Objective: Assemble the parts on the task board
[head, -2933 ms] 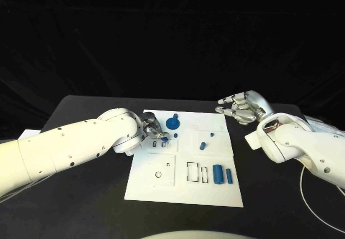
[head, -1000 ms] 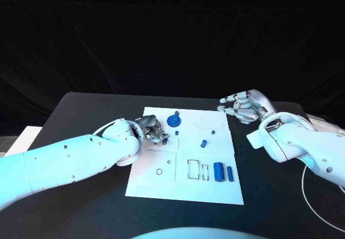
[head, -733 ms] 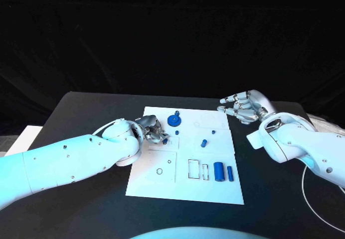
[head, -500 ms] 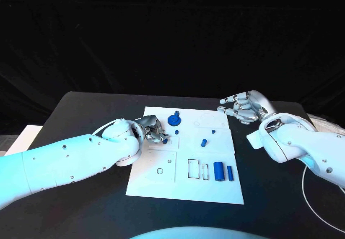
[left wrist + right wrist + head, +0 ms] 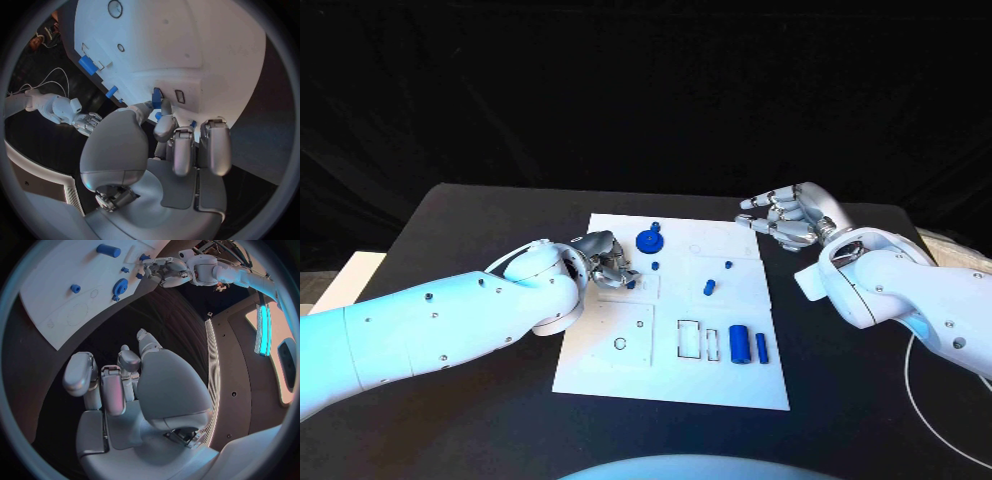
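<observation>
A small blue plastic part (image 5: 630, 283) is held over the left side of the flat white task board (image 5: 672, 380), and the silver left hand (image 5: 606, 259) is pinching it between its fingertips. The silver right hand (image 5: 788, 214) is hanging over the black table (image 5: 473, 225) by the board's far right corner, fingers curled in and holding nothing.

1. The left hand (image 5: 607, 259) hovers over the white board (image 5: 672, 375), fingers curled round a small blue part (image 5: 630, 282).
2. A blue gear (image 5: 648, 241) stands just beyond that hand.
3. The right hand (image 5: 788, 215) hovers off the board's far corner, fingers curled, holding nothing.
</observation>
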Controlling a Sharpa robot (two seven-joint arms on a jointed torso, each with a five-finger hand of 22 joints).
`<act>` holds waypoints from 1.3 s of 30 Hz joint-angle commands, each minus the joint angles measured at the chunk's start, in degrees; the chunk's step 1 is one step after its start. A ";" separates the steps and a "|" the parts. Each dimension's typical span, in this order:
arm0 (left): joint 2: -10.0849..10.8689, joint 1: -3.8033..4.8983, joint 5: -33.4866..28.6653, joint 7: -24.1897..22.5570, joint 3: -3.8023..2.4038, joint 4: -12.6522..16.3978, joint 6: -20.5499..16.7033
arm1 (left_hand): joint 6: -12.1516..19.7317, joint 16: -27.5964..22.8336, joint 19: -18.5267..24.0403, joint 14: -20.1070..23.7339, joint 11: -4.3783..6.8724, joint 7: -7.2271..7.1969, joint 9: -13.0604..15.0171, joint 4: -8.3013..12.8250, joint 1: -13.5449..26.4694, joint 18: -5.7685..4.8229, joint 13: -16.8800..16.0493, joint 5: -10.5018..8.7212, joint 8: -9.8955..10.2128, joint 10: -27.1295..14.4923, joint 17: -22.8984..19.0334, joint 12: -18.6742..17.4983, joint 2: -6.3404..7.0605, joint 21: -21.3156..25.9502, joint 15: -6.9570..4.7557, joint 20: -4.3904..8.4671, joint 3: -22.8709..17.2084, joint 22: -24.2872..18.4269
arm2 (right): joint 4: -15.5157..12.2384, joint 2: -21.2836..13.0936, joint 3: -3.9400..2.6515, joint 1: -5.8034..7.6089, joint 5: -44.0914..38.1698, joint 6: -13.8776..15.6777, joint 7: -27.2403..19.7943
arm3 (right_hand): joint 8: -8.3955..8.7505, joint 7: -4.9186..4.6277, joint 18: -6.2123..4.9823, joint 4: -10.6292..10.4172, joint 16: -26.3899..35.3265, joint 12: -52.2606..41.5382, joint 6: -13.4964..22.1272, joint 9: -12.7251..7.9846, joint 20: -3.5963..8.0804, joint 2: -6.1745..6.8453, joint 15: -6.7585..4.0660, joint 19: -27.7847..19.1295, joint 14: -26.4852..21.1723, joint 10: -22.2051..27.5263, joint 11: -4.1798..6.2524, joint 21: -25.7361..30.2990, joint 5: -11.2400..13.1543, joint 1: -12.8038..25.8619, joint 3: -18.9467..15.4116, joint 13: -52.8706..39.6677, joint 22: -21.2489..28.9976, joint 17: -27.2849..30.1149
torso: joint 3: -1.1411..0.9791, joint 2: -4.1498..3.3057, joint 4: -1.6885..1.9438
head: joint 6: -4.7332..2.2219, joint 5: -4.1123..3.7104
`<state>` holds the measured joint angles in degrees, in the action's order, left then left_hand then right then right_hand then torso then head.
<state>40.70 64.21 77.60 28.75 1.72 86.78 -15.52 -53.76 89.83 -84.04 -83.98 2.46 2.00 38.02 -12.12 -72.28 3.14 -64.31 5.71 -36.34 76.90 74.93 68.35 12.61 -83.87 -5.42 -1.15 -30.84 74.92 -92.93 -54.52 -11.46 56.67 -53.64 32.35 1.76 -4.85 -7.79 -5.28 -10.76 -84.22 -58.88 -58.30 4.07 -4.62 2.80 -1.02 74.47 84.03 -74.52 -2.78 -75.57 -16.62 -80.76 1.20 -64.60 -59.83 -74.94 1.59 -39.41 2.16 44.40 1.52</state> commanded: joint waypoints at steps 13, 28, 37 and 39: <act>0.12 -0.09 -0.45 -0.04 0.04 0.19 -0.69 | -2.04 0.17 -1.42 -6.02 0.22 -0.90 -0.14 3.47 1.77 -0.99 -0.25 -0.13 0.64 0.52 15.07 0.38 0.99 -0.44 -0.33 0.40 -0.99 6.11 | 0.11 0.10 -0.01 -0.19 -0.07 -0.72 -0.72 | -0.14 -0.01 -0.79 -0.39 0.34 0.38 -0.32 -0.02 -0.11 -0.43 -0.43 -0.38 3.77 0.28 0.06 0.25 -0.10 0.32 0.05 0.08 0.15 -5.62 | 0.01 0.02 0.02 | 0.10 -0.12; 0.24 -0.10 -0.64 0.72 0.04 0.20 0.11 | -2.66 0.17 -1.48 -6.02 0.28 -0.95 -0.04 2.01 3.34 -1.00 -0.60 -0.04 0.93 0.77 15.07 0.64 1.87 -0.44 -0.42 0.51 2.49 6.24 | 0.17 0.08 -0.01 -0.34 0.03 -0.73 -0.77 | -0.12 -0.01 -0.80 -0.42 0.35 0.41 -0.30 -0.03 -0.10 -0.48 -0.43 -0.41 3.77 0.30 0.05 0.30 -0.11 0.34 0.04 0.13 0.23 -5.61 | -0.02 0.01 0.02 | 0.17 0.10; 0.23 -0.10 -0.65 1.21 0.04 0.13 0.35 | -2.74 0.17 -1.50 -6.02 0.29 -0.96 0.01 1.36 3.74 -1.01 -0.60 -0.01 1.01 0.79 15.07 0.63 1.68 -0.43 -0.43 0.52 3.36 6.27 | 0.19 0.08 -0.01 -0.37 0.07 -0.76 -0.80 | -0.11 -0.02 -0.81 -0.44 0.36 0.42 -0.30 -0.03 -0.10 -0.49 -0.43 -0.42 3.77 0.31 0.05 0.32 -0.11 0.35 0.04 0.15 0.26 -5.61 | -0.01 -0.01 -0.01 | 0.21 0.09; 0.22 -0.10 -0.66 1.32 0.03 0.12 0.46 | -2.75 0.17 -1.50 -6.02 0.29 -0.96 0.03 1.23 3.81 -1.01 -0.65 0.00 1.02 0.81 15.07 0.66 1.63 -0.43 -0.43 0.52 3.52 6.28 | 0.19 0.08 -0.01 -0.38 0.09 -0.78 -0.80 | -0.11 -0.02 -0.81 -0.44 0.36 0.42 -0.30 -0.03 -0.10 -0.49 -0.43 -0.42 3.77 0.31 0.05 0.32 -0.11 0.35 0.04 0.15 0.26 -5.61 | -0.02 -0.01 -0.01 | 0.22 0.08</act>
<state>40.94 64.19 77.24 29.29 1.70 86.93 -16.10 -56.12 89.83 -84.04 -83.98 2.77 0.90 37.97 -10.96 -69.01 3.14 -64.86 5.60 -35.66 77.40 74.91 68.78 14.20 -84.09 -5.42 -1.15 -27.59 74.91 -92.71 -54.48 -11.46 56.34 -53.44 32.28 1.52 -4.85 -7.79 -5.28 -10.75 -84.22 -58.65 -58.30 4.07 -4.63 2.57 -1.02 74.47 84.03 -74.58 -2.83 -75.57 -16.62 -80.53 1.20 -64.47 -59.62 -74.91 1.57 -39.40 2.16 44.58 1.60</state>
